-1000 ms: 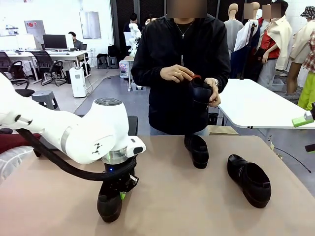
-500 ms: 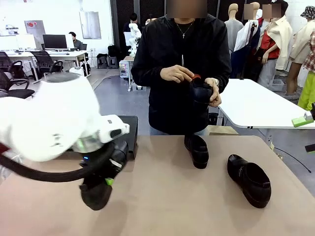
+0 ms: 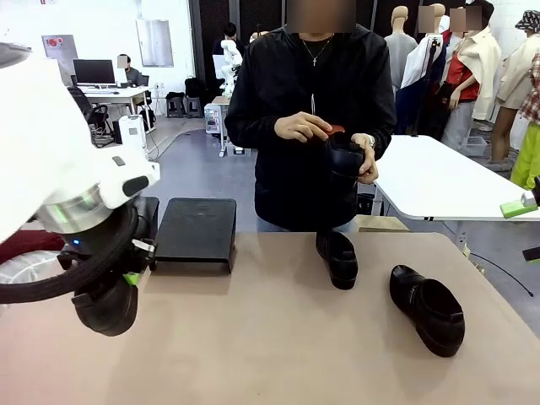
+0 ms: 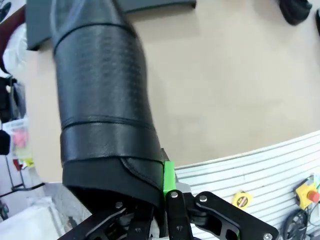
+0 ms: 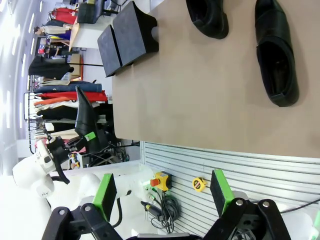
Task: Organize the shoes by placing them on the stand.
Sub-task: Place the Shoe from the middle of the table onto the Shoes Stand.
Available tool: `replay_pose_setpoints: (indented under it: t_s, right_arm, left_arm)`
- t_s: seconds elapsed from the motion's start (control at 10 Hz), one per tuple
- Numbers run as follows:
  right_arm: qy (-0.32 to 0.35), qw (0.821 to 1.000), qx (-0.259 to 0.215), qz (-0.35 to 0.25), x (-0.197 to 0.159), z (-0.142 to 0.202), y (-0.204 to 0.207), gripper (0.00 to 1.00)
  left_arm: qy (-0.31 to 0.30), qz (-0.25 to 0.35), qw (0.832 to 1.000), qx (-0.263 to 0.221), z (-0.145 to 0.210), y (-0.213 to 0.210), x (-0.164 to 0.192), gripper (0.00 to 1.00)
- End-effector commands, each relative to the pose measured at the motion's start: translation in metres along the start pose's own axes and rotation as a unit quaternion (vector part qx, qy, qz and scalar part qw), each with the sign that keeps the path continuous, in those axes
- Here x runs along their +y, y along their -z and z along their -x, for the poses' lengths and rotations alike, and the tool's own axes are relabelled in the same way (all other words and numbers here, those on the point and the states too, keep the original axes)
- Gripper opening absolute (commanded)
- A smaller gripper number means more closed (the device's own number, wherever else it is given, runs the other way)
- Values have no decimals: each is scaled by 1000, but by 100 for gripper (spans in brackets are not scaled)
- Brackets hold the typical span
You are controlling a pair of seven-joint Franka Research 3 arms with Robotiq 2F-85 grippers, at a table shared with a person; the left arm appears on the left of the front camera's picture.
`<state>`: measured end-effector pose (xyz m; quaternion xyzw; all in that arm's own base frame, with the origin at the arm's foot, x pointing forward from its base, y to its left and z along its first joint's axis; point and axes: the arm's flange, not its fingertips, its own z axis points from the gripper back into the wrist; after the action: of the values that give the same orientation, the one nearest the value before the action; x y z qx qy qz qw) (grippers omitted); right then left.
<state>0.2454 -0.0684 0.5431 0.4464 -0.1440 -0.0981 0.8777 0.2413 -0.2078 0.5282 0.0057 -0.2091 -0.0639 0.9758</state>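
My left gripper is shut on the heel end of a glossy black shoe, which hangs above the table's left side, near the matte-black stand. In the left wrist view that shoe runs up from the fingers toward the stand. Two more shoes lie on the table, one mid-back and one to the right. The person holds a fourth shoe in both hands. My right gripper is open and empty, off the table's right side.
The tan tabletop lies bare between the stand and the shoes. The right wrist view shows both stand platforms side by side at the table's far corner. A white table stands behind the person at right.
My left arm has swung left and lifted the shoe off the table, uncovering the stand behind it. The person and the other shoes have not moved.
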Motion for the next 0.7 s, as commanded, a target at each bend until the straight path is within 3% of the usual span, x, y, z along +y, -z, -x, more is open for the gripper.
replay_pose_setpoints:
  t_s: [0.0, 0.4, 0.6]
  right_arm:
    - [-4, 1000, -3, -16, 4, -2, -1, 100]
    - [-4, 1000, -3, -16, 4, -2, -1, 100]
    - [-4, 1000, -3, -16, 4, -2, -1, 100]
  left_arm:
    - [34, 25, 999, 7, -9, 17, -13, 0]
    - [29, 15, 999, 16, -4, 24, -17, 0]
    - [14, 56, 997, -50, -56, 12, 51, 0]
